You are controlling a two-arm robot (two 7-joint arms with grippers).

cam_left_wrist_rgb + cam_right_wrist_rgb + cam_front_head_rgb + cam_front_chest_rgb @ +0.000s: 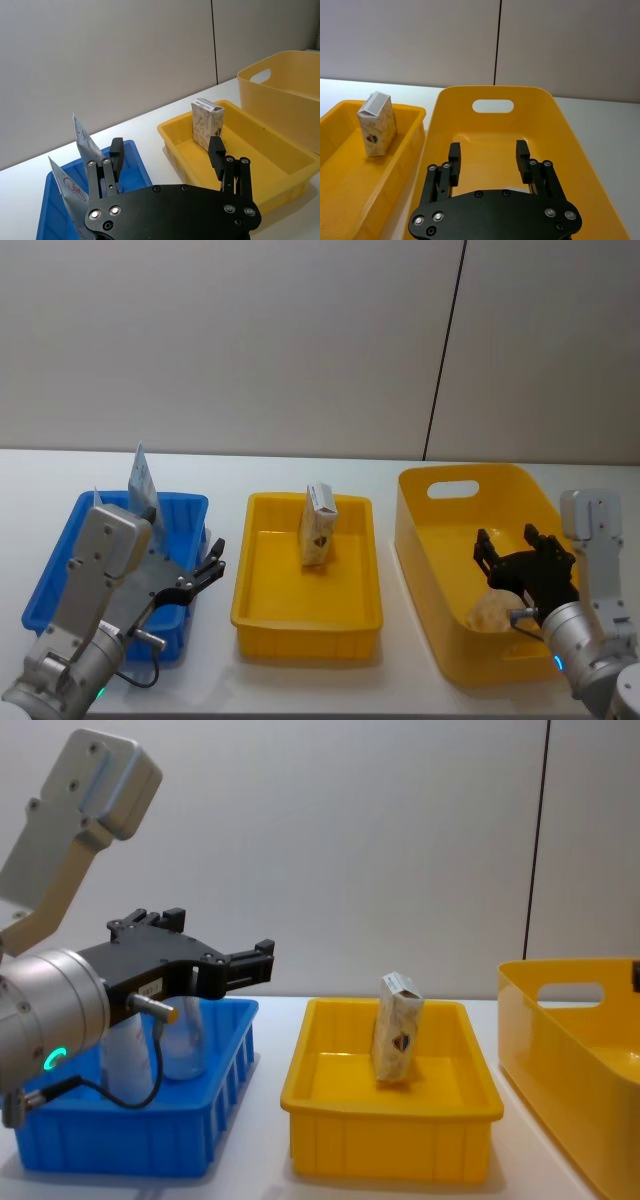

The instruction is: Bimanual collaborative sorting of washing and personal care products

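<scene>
Left gripper (212, 562), jaws wide, hovers at the blue bin's (55, 575) three-o'clock rim — its arm hides the tubes' (141, 478) lower halves. Right gripper (507, 537), jaws wide, partly covers an unclear pale item (488, 613).

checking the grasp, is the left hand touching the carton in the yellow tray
Apart. Chest view: the open left hand sits over the blue bin, a plain gap short of the carton.
</scene>
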